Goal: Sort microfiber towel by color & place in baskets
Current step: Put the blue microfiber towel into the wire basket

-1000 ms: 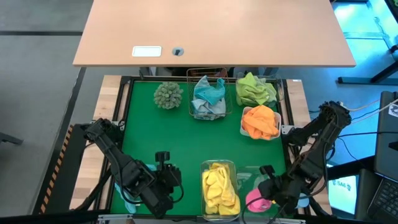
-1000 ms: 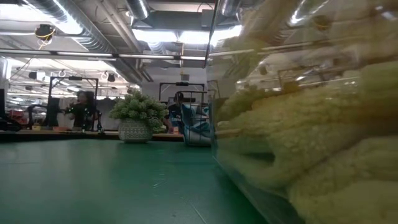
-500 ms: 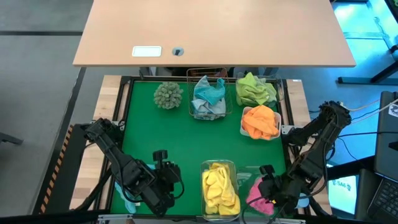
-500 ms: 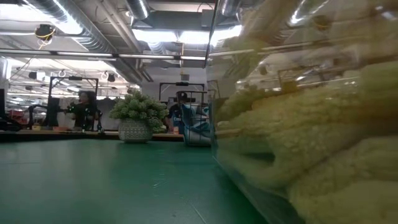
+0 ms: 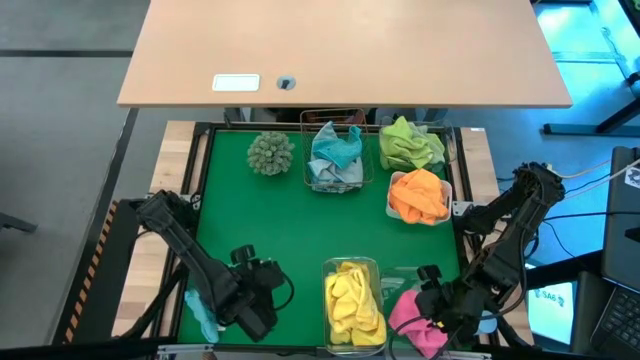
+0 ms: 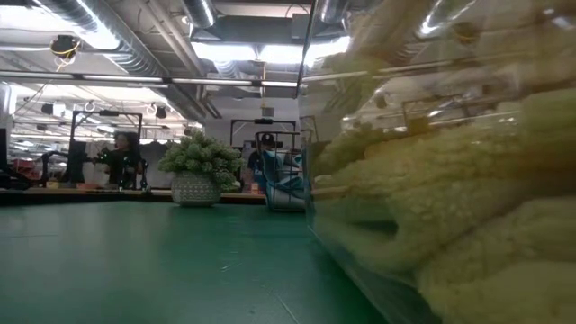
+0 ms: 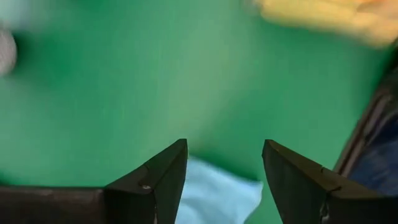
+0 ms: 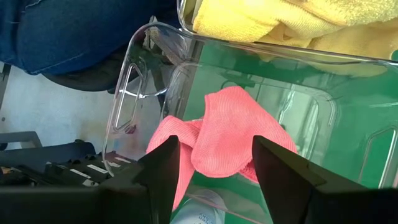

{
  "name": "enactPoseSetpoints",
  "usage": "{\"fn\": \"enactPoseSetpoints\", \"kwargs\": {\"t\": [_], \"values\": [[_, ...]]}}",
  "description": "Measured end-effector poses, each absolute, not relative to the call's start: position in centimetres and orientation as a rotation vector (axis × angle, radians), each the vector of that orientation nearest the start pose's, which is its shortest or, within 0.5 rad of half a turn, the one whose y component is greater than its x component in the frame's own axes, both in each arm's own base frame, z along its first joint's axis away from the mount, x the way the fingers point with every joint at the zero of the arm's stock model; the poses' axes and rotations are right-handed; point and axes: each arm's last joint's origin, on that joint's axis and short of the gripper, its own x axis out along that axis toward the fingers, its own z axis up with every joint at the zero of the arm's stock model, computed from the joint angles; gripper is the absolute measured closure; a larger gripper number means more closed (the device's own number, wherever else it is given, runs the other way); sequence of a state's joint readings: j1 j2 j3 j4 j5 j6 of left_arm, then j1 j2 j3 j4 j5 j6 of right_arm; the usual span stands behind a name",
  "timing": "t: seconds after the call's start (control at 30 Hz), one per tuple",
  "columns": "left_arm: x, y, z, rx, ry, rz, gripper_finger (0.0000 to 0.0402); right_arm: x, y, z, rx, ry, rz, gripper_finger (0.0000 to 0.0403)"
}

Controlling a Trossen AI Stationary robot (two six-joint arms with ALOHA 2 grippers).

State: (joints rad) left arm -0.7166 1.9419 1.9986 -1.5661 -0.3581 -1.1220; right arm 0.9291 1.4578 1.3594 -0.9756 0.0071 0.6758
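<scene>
Since 1 second ago, the pink towel [image 8: 231, 135] has been let go and is now lying in the clear tub [image 8: 134, 87] at 5 o'clock, under the half-open, empty right gripper [image 5: 432, 310]. At 7 o'clock, the left gripper [image 7: 224, 177], fingers spread, is being held over a pale blue towel [image 7: 217, 199].

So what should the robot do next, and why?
Probably lift the right gripper straight up and away. Its fingers are open, and the pink towel already lies inside the clear tub beside the yellow towels. The left gripper, also open, hangs over a pale blue towel on the green mat, likely the next pick.
</scene>
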Motion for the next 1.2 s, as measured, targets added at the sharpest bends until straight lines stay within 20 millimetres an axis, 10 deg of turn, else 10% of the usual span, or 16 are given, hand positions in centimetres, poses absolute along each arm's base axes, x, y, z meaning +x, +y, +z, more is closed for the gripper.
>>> {"fn": "enactPoseSetpoints", "kwargs": {"t": [0.6,1.2], "values": [[27.2,-23.6,20.2,-0.450,1.508,0.508,0.0204,17.1,22.9,31.7,0.080,1.193,0.449,0.0203],[24.6,-21.5,14.4,-0.543,1.555,0.763,0.0205,17.1,22.9,31.7,0.080,1.192,0.449,0.0203]]}}
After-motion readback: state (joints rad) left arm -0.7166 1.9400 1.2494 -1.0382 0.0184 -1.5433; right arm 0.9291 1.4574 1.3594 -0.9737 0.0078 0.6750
